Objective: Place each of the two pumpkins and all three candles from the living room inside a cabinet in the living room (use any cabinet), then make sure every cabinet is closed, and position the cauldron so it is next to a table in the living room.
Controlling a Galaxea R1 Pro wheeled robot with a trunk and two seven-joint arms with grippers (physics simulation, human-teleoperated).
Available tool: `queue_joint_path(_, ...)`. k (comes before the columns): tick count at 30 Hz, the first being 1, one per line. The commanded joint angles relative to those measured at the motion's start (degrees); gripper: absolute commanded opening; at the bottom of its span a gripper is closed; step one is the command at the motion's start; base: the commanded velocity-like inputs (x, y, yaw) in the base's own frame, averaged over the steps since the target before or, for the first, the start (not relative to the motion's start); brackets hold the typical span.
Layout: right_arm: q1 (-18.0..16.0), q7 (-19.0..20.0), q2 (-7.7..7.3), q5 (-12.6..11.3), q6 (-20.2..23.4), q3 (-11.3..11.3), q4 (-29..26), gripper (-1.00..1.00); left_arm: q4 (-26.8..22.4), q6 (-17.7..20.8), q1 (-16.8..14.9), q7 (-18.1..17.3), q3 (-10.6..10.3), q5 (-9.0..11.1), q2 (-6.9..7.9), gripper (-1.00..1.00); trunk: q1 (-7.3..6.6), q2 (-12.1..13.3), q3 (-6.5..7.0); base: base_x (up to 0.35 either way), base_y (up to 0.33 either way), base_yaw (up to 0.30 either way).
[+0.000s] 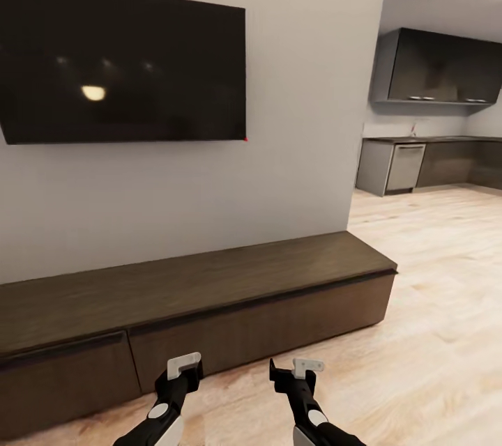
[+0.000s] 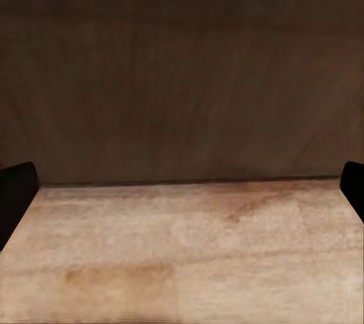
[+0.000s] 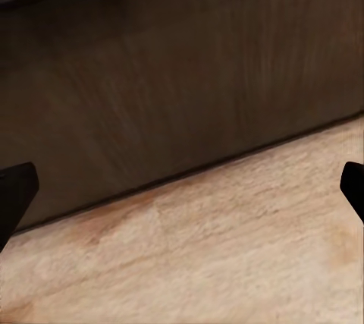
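The cabinet (image 1: 209, 279), a long low dark-brown unit, runs along the grey wall under a black TV. Its flat drawer fronts (image 1: 258, 331) face me, and a dark gap lines the top of the left-hand front (image 1: 63, 376). My left gripper (image 1: 183, 369) and right gripper (image 1: 296, 371) hover low over the floor just in front of it, both open and holding nothing. Both wrist views look at the cabinet's front (image 2: 182, 73) (image 3: 167, 73) where it meets the wooden floor, with a black fingertip (image 2: 15, 191) (image 3: 15, 187) far out at each edge. The pumpkins, candles, cauldron and table are out of view.
A large wall-mounted TV (image 1: 118, 63) hangs above the cabinet. Light wood floor (image 1: 432, 334) stretches to the right past the wall's corner toward a kitchen with grey cupboards (image 1: 439, 66) and a counter (image 1: 418, 164) at the back right.
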Motion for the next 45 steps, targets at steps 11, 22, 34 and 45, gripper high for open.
queue_joint_path(11, 0.0, -0.4, -0.01, -0.3, -0.2, 0.5, 0.0, 1.0, 0.0, -0.3, -0.1, 0.4, -0.4, 0.2, 0.07, 1.0, -0.01, 0.0, -0.06, 0.0, -0.164, 0.286)
queue_joint_path(22, 0.0, -0.3, -0.09, -0.2, -0.2, 0.5, -0.1, 1.0, 0.0, -0.3, -0.1, 0.4, -0.4, 0.1, 0.1, 1.0, -0.01, 0.0, -0.06, 0.043, 0.054, 0.186)
queue_joint_path(34, 0.0, -0.2, -0.16, -0.2, -0.2, 0.5, -0.3, 1.0, 0.0, -0.3, -0.1, 0.4, -0.4, 0.1, 0.09, 1.0, -0.01, 0.0, -0.06, 0.011, 0.004, 0.104)
queue_joint_path(45, 0.0, -0.2, -0.19, -0.2, -0.2, 0.5, -0.6, 1.0, 0.0, -0.3, -0.1, 0.4, -0.4, 0.1, 0.1, 1.0, -0.01, 0.0, -0.06, 0.039, 0.0, 0.005)
